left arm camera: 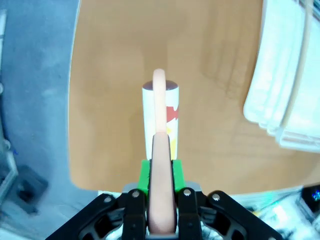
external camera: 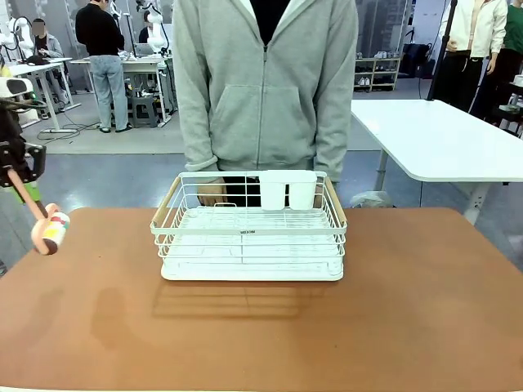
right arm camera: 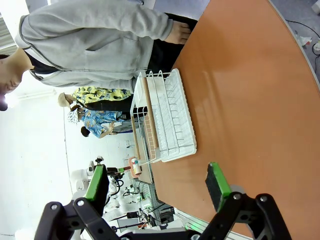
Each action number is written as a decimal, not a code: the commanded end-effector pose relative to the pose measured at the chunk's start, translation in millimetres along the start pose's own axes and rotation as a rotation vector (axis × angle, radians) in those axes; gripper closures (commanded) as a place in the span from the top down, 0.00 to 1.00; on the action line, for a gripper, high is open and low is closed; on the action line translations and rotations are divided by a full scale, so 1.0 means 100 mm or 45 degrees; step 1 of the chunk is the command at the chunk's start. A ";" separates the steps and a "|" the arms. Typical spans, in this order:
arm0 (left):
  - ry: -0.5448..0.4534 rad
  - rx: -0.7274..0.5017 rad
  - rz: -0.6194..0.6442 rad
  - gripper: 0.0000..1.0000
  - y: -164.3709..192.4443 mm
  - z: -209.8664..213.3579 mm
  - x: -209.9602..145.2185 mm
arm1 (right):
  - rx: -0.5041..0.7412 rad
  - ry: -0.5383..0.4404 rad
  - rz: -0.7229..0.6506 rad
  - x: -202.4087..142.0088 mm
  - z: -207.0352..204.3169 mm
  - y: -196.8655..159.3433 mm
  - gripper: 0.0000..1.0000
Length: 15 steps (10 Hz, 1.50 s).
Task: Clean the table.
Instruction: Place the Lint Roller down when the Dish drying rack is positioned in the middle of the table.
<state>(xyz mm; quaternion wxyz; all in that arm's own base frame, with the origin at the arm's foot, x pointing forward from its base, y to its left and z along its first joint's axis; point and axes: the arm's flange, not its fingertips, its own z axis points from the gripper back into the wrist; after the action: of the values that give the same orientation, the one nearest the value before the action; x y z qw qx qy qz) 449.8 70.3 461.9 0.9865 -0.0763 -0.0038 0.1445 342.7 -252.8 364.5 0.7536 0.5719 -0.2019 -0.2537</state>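
Left gripper (left arm camera: 161, 172) clamping shut on the peach-pink handle of a lint roller (left arm camera: 160, 120), green pads (left arm camera: 144, 172) pressing both sides of the handle. Extending straight out beyond the fingertips, the roller's white cylinder head with red and yellow print, hanging above the left edge of the large reddish-brown matte table (left arm camera: 210, 65). Seen from the front camera, holding the roller tilted, head lowest, just inside the table's left edge, head apparently not touching the top. Farther out from that gripper, toward the table's middle, sitting a white wire dish rack with pale wooden side handles on a white drip tray (external camera: 249, 237), two white plastic cups hanging at its far rim. Beyond the rack, standing at the far side, a person in a grey zip hoodie (external camera: 265, 82), one hand (external camera: 212, 193) resting behind the rack's far left corner.

Right gripper (right arm camera: 157, 182) holding nothing, fingers spread wide apart, hovering over the table's right side, well apart from the rack. Behind to the right, standing a white-topped table (external camera: 441, 135).
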 end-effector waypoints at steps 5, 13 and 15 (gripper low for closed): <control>-0.386 0.053 1.139 0.21 -0.54 -0.29 0.31 | 0.003 -0.003 0.001 0.00 0.01 0.03 1.00; -0.433 -0.260 1.331 0.21 -0.37 -0.81 0.32 | 0.003 -0.003 0.001 0.00 0.01 0.03 1.00; -0.428 -0.345 1.328 0.21 -0.36 -0.90 0.28 | 0.003 -0.003 0.001 0.00 0.01 0.03 1.00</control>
<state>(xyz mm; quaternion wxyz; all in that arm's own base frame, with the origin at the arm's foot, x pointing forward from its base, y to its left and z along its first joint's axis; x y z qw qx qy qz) 494.2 30.2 383.9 0.7505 -0.1391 -0.1321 0.6324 342.7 -252.8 364.5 0.7536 0.5719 -0.2019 -0.2537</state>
